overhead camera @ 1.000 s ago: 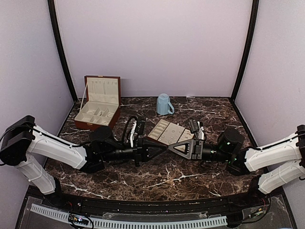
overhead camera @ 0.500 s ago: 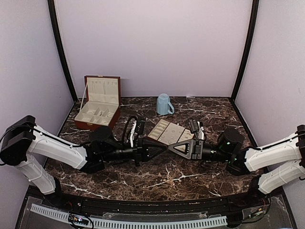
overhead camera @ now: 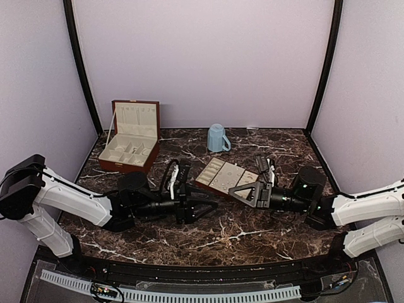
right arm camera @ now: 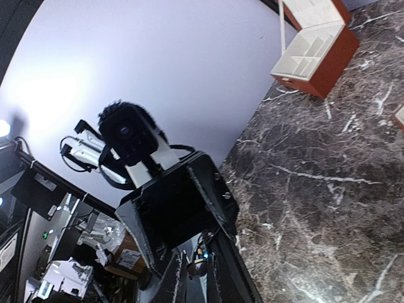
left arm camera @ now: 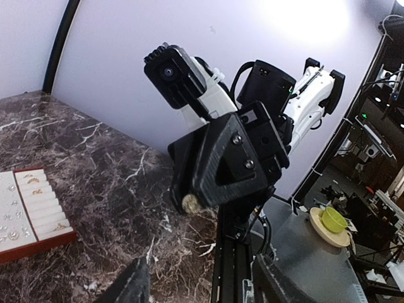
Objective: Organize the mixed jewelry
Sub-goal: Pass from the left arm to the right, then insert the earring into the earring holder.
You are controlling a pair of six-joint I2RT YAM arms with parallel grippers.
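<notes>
My left jaws [overhead camera: 210, 207] stand released and spread wide with nothing between them, well above the dark marbled surface [overhead camera: 252, 227], just off the near edge of the tray [overhead camera: 213, 166]. My right jaws [overhead camera: 231, 189] point straight at them from the tray's near right corner, tip to tip with a small gap between us. They are clenched on a small pale piece [left arm camera: 189, 203], a roundish speck that shows at their very tip in my left wrist view. I cannot make out what kind of piece it is.

The rest of the mixed jewelry [left arm camera: 9, 221] lies on the tray, as tiny glinting bits scattered on the flat cream lining. A few more sit tucked in the ridged rolls at the tray's end.

Seen from above, my right jaws and wrist overlap the tray's near right corner and hide part of it. My left wrist view is partly filled by the black body of my right arm and cuts the tray off at its left edge, so only a slice of the tray shows there.

A light-blue mug [overhead camera: 217, 138] stands beyond the tray's far edge. Well off from the tray's left side is a reddish-brown wooden box [overhead camera: 123, 166]. Its lid is raised and its cream compartments are open to view.
</notes>
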